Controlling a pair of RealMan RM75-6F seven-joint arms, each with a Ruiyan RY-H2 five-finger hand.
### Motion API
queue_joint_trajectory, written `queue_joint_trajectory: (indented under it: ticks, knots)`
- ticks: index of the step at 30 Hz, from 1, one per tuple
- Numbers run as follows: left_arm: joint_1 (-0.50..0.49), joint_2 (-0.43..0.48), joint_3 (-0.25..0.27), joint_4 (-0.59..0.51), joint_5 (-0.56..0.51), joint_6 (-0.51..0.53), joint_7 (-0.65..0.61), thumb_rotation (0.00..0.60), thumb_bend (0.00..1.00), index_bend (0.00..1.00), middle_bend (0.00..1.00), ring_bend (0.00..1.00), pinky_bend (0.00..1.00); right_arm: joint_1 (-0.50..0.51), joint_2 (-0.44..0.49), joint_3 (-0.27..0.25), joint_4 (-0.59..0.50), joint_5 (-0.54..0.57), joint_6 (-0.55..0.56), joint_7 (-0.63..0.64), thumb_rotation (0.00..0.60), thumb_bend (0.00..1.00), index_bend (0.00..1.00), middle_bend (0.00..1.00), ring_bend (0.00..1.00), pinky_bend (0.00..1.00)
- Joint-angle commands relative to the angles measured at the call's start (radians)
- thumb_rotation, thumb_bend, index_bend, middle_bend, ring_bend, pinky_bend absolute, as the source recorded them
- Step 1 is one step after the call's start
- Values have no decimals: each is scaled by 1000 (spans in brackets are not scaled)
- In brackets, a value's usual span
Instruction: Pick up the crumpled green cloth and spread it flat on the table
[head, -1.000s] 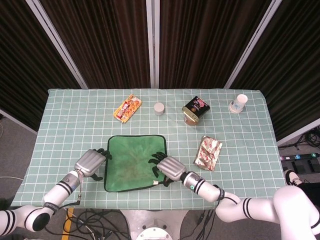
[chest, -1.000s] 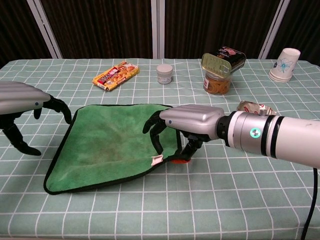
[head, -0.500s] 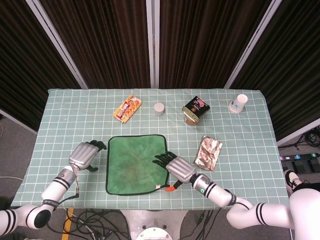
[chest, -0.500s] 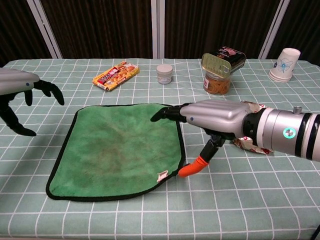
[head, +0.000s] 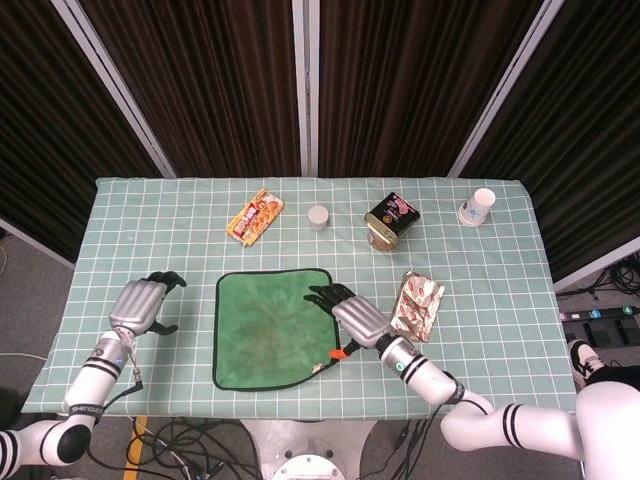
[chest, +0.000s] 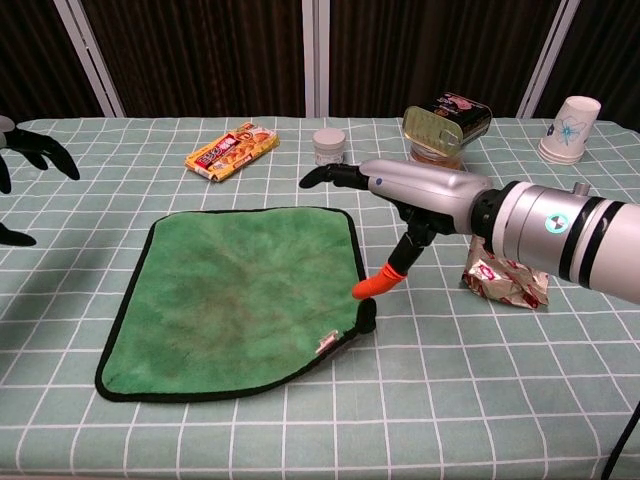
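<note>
Spread nearly flat on the checked green-and-white desk (head: 500, 330): the green square cloth with dark edging (head: 272, 328), lying near the desk's front edge, its four sides showing and the front right corner still curled in, a small white label beside it. Judged from this, task all but finished; only a last smoothing of that corner, then clearing both arms away. Right hand (chest: 395, 195) raised just off the cloth's right edge, fingers stretched out and apart, orange-tipped thumb hanging down, nothing held. Left hand (head: 140, 303) well to the left of the cloth, clear of it, fingers loosely curved and apart, also holding nothing; only dark fingertips at the frame edge in the chest view. Behind the cloth, an orange snack packet (head: 254, 216), a small grey-white jar (head: 318, 216) and a dark tin resting on a jar of brown food; to the cloth's right a crumpled silver foil wrapper (head: 416, 305); far right rear, a white paper cup (head: 478, 206).
</note>
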Motion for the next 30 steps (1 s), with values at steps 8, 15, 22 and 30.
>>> queue_joint_trajectory:
  ticks: [8,15,22,30]
  knots:
    - [14,7,-3,-14,-3,4,-10,600,0,251,224,185,346,25,-110,-16,104,22,-42,-89,553,0,84,0,0,0]
    - [21,4,-5,-10,2,4,-17,600,0,251,224,185,346,-25,-93,-87,78,-12,-10,-123,552,0,84,0,0,0]
    - [28,4,-11,-14,2,12,-18,600,0,251,224,185,346,-51,-98,-110,80,-55,31,-145,552,0,85,0,0,0]
    - [74,14,-32,-1,21,112,-38,600,0,251,224,185,346,-116,48,-36,-7,-70,198,-125,591,0,85,0,0,0]
